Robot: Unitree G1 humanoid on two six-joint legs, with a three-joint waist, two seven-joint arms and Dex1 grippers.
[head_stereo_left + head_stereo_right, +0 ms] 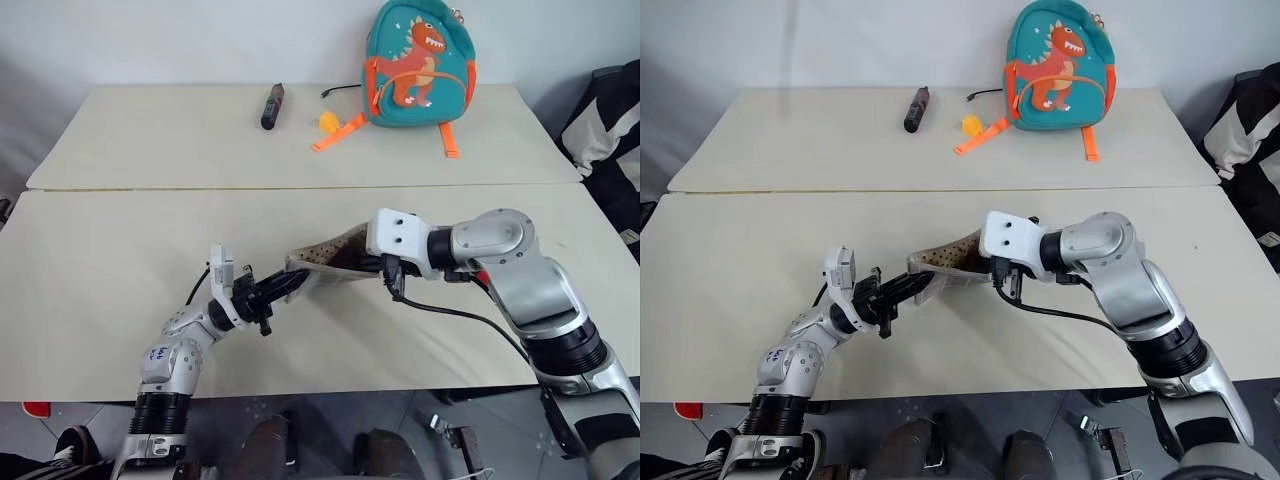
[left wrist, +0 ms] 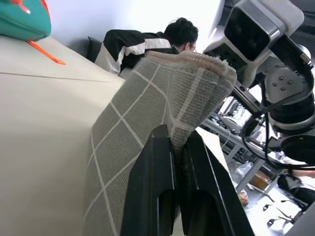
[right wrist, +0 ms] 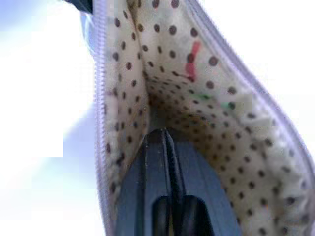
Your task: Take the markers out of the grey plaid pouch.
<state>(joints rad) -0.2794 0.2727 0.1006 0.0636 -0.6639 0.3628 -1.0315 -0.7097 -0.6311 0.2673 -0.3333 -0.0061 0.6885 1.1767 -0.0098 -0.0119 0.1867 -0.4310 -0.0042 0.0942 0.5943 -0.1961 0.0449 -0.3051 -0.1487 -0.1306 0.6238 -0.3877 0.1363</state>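
The pouch (image 1: 325,262) hung above the near counter (image 1: 100,300), stretched between the two grippers, well in front of the backpack (image 1: 418,65) and the dark stick (image 1: 272,106) on the far counter. It looked light and limp — thin plaid cloth with a dotted lining, sagging and folding wherever it was not held — so it would likely need a pinch on an edge or corner to keep its mouth open. The left gripper (image 2: 178,147) was clenched on a fold of the plaid cloth at one end. The right gripper (image 3: 167,147) sat inside the open mouth with its fingers pressed together; whether anything lay between them could not be made out. Deeper in the lining showed a reddish streak and a green one — ink stains on the cloth, not the markers. The markers would be slim, smooth and hard, best pinched across the barrel.
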